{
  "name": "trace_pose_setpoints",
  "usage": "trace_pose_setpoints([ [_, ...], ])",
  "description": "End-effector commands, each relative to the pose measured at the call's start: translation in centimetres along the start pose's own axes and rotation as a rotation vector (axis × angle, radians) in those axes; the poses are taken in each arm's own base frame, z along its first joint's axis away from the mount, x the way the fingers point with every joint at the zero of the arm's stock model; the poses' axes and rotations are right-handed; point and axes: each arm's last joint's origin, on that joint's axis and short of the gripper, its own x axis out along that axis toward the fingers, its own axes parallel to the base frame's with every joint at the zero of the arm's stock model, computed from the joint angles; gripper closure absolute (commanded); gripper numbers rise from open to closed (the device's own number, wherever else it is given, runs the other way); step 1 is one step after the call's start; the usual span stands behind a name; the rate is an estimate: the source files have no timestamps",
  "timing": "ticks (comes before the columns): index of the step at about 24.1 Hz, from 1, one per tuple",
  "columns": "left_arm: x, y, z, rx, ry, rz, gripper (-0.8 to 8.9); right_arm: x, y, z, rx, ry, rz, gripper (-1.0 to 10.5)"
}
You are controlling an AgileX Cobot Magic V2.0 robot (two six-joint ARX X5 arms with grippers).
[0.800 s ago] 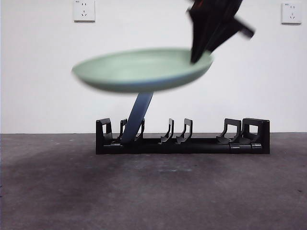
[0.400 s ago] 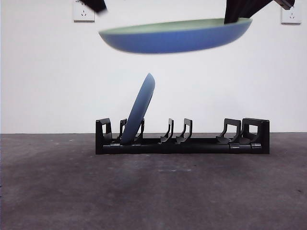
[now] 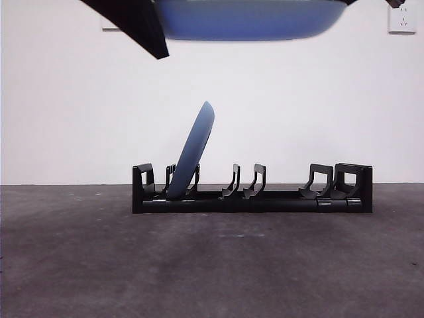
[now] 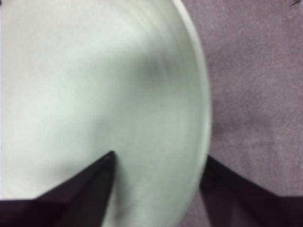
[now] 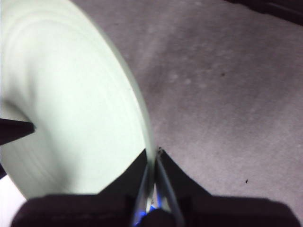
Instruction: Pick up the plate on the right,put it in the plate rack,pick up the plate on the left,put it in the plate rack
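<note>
Right gripper point(image 5: 152, 163): jaws pinching the rim of the held plate point(image 3: 248, 20), which is hanging flat high at 12 o'clock above the plate rack point(image 3: 252, 191).
Left gripper point(image 4: 156, 163): jaws straddling the same plate's opposite rim; grip unclear.
Racked plate point(image 3: 192, 152): leaning in the rack's left slot.
</note>
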Motion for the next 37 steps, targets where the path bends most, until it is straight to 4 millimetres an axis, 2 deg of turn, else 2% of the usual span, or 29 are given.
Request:
trace_pose_setpoints([
  [1, 0.1, 0.0, 0.1, 0.0, -0.001, 0.002, 6.68, 0.0, 0.1, -0.1, -0.006, -0.002, 0.03, 9.6],
  [6, 0.1, -0.1, 0.1, -0.011, -0.003, -0.007, 7.61, 0.0, 0.1, -0.1, -0.002, -0.003, 0.029, 9.6],
  [9, 0.1, -0.1, 0.1, -0.014, -0.015, -0.019, 7.7, -0.2, -0.3, -0.1, 0.012, -0.008, 0.022, 9.6],
  [11, 0.0, -0.1, 0.1, -0.034, -0.032, -0.031, 8.26, -0.3, -0.6, -0.1, 0.023, -0.013, 0.018, 9.6],
  [18, 0.0, -0.2, 0.2, -0.039, -0.063, -0.059, 8.22, -0.7, -1.6, -0.1, 0.055, -0.025, -0.001, 9.6],
  [25, -0.1, -0.4, 0.4, -0.058, -0.124, -0.115, 8.22, -0.7, -1.6, 0.0, 0.046, -0.04, -0.015, 9.4],
  [27, -0.1, -0.4, 0.4, -0.058, -0.136, -0.125, 8.22, -0.8, -1.6, 0.1, 0.041, -0.051, -0.016, 8.9],
  [32, -0.1, -0.4, 0.4, -0.067, -0.14, -0.129, 8.22, -1.1, -1.5, 0.4, 0.032, -0.072, -0.016, 6.8],
  [36, -0.1, -0.4, 0.5, -0.085, -0.163, -0.144, 8.22, -2.3, -1.0, 0.5, 0.018, -0.105, -0.019, 6.6],
  [37, -0.1, -0.3, 0.6, -0.105, -0.191, -0.152, 8.22, -3.3, -0.6, 0.6, 0.002, -0.141, -0.028, 6.6],
])
